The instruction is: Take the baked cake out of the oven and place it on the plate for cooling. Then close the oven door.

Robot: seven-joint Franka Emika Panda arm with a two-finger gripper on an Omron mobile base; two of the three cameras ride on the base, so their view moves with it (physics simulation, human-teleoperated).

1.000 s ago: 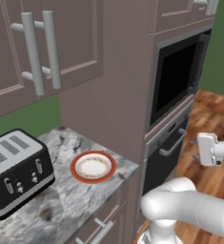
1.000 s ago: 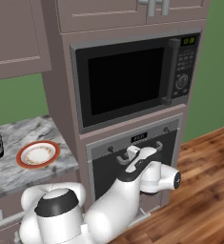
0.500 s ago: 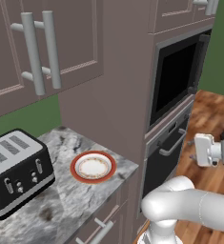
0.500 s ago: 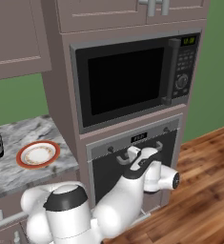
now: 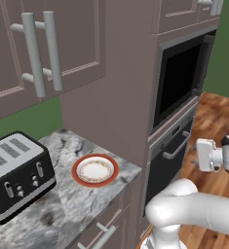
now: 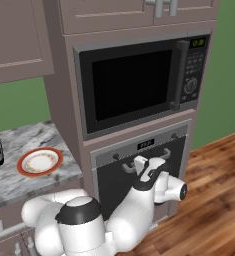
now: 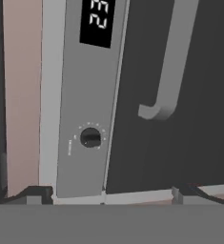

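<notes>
The oven (image 6: 139, 146) has a silver control strip and sits under the microwave. Its dark oven door (image 6: 120, 189) is shut, so the baked cake is hidden. My gripper (image 6: 140, 161) hovers just in front of the door's silver bar handle (image 6: 161, 152), open and holding nothing. In the hand view the handle (image 7: 173, 62) and one knob (image 7: 90, 137) are close ahead, and the fingertips (image 7: 35, 193) stand wide apart. From the left base view the gripper (image 5: 195, 156) is a short way from the handle (image 5: 177, 145). The orange-rimmed plate (image 5: 95, 170) lies bare on the counter, left of the oven.
A black-windowed microwave (image 6: 134, 85) is built in above the oven. A black toaster (image 5: 16, 175) stands on the marble counter (image 5: 57, 214) left of the plate. Wall cabinets (image 5: 38, 48) hang above. Wooden floor (image 6: 214, 200) stretches to the right.
The hand has edged slightly closer to the oven door and the elbow has shifted. The jaws have stayed open.
</notes>
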